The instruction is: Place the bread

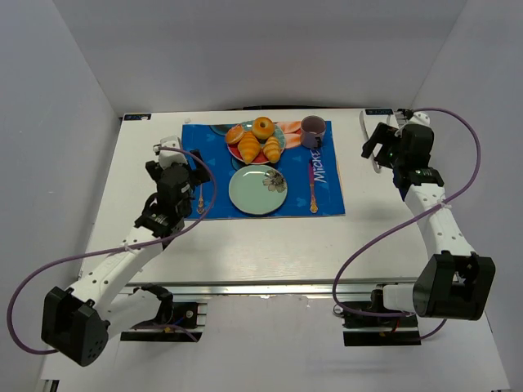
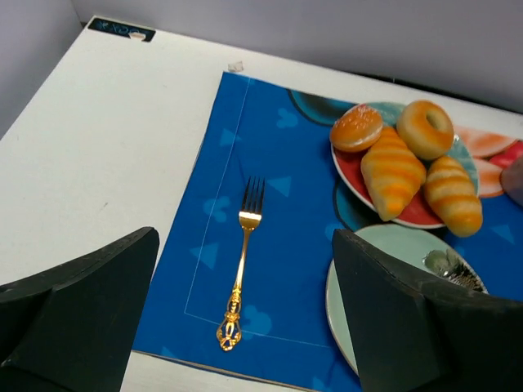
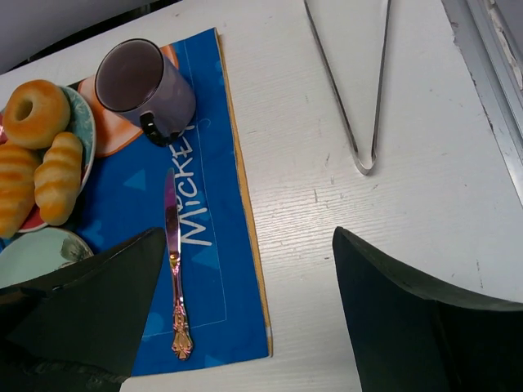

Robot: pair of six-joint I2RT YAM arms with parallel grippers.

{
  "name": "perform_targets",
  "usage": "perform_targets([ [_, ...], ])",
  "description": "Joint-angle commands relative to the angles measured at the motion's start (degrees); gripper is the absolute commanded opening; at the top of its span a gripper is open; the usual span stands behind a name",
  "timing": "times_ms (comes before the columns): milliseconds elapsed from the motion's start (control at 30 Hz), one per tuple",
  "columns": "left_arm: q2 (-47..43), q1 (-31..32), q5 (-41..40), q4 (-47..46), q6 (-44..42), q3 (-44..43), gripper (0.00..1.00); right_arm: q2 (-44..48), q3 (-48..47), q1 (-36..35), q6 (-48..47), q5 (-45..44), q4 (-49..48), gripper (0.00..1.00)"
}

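Observation:
Two near-identical golden croissants lie side by side on a red plate (image 1: 255, 158) at the back of the blue placemat, the left one (image 1: 248, 147) and the right one (image 1: 272, 149). Both also show in the left wrist view (image 2: 394, 171) (image 2: 452, 194) and in the right wrist view (image 3: 59, 178) (image 3: 12, 188). My left gripper (image 1: 170, 152) (image 2: 245, 238) is open and empty, above the fork at the mat's left edge. My right gripper (image 1: 374, 147) (image 3: 249, 237) is open and empty, over bare table right of the mat.
A ring doughnut (image 1: 263, 127) and a round bun (image 1: 235, 135) share the red plate. A light green plate (image 1: 245, 196) lies in front. A purple mug (image 1: 311, 131), a gold fork (image 2: 240, 261), a knife (image 3: 173, 269) and a V-shaped wire (image 3: 359, 82) are nearby.

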State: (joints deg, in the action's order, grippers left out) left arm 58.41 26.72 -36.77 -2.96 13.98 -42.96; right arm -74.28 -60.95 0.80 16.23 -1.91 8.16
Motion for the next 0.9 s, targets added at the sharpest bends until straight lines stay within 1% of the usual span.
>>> perform_targets([
  [0, 0.3, -0.1, 1.5, 0.8, 0.1, -1.6, 0.98, -0.2, -0.3, 0.6, 2.8, -2.0, -2.4, 0.89],
  [67, 0.4, -0.2, 3.1, -0.6, -2.5, -0.7, 0.98, 0.0, -0.7, 0.6, 1.1, -0.6, -2.4, 0.89],
  [100, 1.4, -0.3, 3.4, 0.1, -2.6, -0.8, 0.98, 0.1, -1.9, 0.6, -0.1, -0.8, -1.7, 0.89],
  [133, 2.5, -0.5, 3.0, 2.0, -1.9, -3.8, 0.98, 0.1, -2.2, 0.6, -0.8, -1.5, -0.1, 0.89],
  [167, 3.7, -0.6, 2.9, 6.7, -1.2, -5.6, 0.98, 0.3, -2.4, 0.6, -1.3, -2.6, 0.4, 0.87],
  [200, 5.0, -0.8, 2.8, 9.2, -0.8, -7.6, 0.98, 0.3, -2.2, 0.6, -2.3, -3.3, 0.5, 0.84],
  [233, 7.7, -0.9, 5.5, 11.0, -1.0, -11.0, 0.98, 0.3, -2.0, 0.6, -2.9, -3.3, 0.0, 0.77],
  [267, 8.7, -0.9, 7.5, 13.7, -1.8, -12.0, 0.98, 0.4, -1.5, 0.6, -3.2, -3.2, -0.8, 0.75],
  [300, 9.3, -0.8, 9.2, 14.3, -3.6, -12.7, 0.98, 0.5, -0.9, 0.6, -3.6, -3.1, -1.9, 0.76],
  [333, 9.0, -0.9, 11.8, 14.0, -4.3, -12.2, 0.98, 1.1, 0.2, 0.6, -3.9, -3.4, -4.6, 0.83],
  [367, 8.5, -0.9, 11.9, 12.8, -4.3, -11.7, 0.98, 1.0, 0.7, 0.6, -4.4, -3.7, -6.2, 0.88],
  [400, 7.9, -0.9, 11.6, 12.5, -3.7, -11.3, 0.98, 0.8, 1.1, 0.8, -4.7, -4.9, -7.3, 0.89],
  [500, 5.6, -1.0, 9.0, 9.5, -0.7, -8.5, 0.98, -3.4, -2.0, 2.1, -5.5, -6.6, -7.5, 0.89],
  [533, 5.8, -1.1, 8.7, 8.9, 0.3, -8.1, 0.98, -6.7, -5.0, 3.4, -5.7, -6.2, -7.1, 0.89],
  [600, 7.4, -1.3, 10.3, 8.3, 2.0, -8.5, 0.98, -10.2, -8.6, 4.7, -5.5, -3.5, -6.1, 0.89],
  [633, 8.5, -1.3, 11.0, 8.1, 2.1, -9.1, 0.98, -13.6, -10.2, 5.4, -5.4, -2.6, -6.1, 0.89],
  [700, 12.1, -1.4, 11.5, 8.8, 3.1, -11.5, 0.98, -17.4, -15.1, 7.6, -5.4, 1.5, -5.3, 0.89],
  [767, 14.8, -1.4, 12.7, 10.0, 2.0, -13.5, 0.98, -22.8, -19.6, 9.6, -5.2, 7.1, -5.1, 0.89],
  [800, 15.6, -1.5, 12.9, 10.7, 1.5, -15.5, 0.98, -24.6, -21.0, 10.0, -5.9, 7.8, -5.5, 0.89],
  [833, 16.3, -1.5, 12.8, 12.5, 0.8, -16.6, 0.98, -28.9, -22.9, 10.4, -6.6, 7.8, -4.8, 0.89],
  [867, 17.1, -1.6, 12.4, 13.7, -0.7, -17.8, 0.97, -31.4, -27.5, 10.5, -9.0, 8.0, -3.8, 0.89],
])
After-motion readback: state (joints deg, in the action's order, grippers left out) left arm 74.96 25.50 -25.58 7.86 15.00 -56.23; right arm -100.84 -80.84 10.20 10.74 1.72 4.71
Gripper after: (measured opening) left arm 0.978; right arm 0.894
